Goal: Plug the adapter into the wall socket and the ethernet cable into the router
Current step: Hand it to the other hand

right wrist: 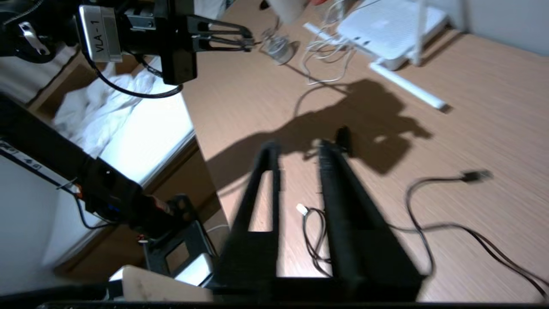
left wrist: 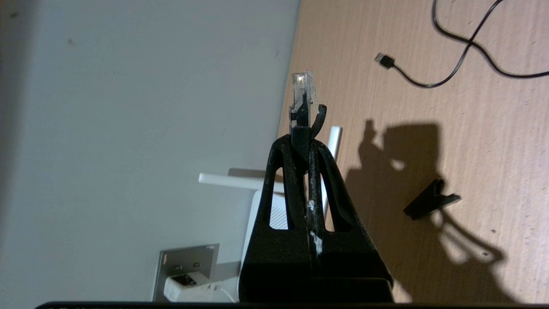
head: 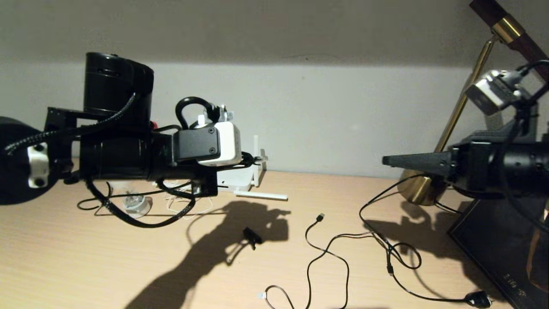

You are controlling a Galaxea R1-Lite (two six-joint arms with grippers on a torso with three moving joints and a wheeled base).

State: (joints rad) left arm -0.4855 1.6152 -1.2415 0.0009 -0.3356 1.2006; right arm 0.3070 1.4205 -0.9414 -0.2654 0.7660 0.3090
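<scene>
The left gripper (left wrist: 305,128) is clenched on the ethernet cable (left wrist: 303,96) just behind its clear plastic connector, which sticks out past the fingertips and hangs in the air above the desk (head: 85,257), near the router (right wrist: 386,30). The connector is light, small and brittle — its thin latch tab could snap if squeezed or pushed in crooked, so the grip on the stiffer black boot behind it looks right. The cable trailing off is limp and will give little resistance, though it may tug sideways. The router is a light flat box and would likely slide when the connector is pushed into a port.

The adapter (left wrist: 186,285) appears to sit already in the wall socket (left wrist: 188,262), low against the wall beside the router, though only a corner of it shows there.

The right gripper (right wrist: 300,148) hovers over the desk on the right with its jaws parted and nothing between them — well apart from the router.
</scene>
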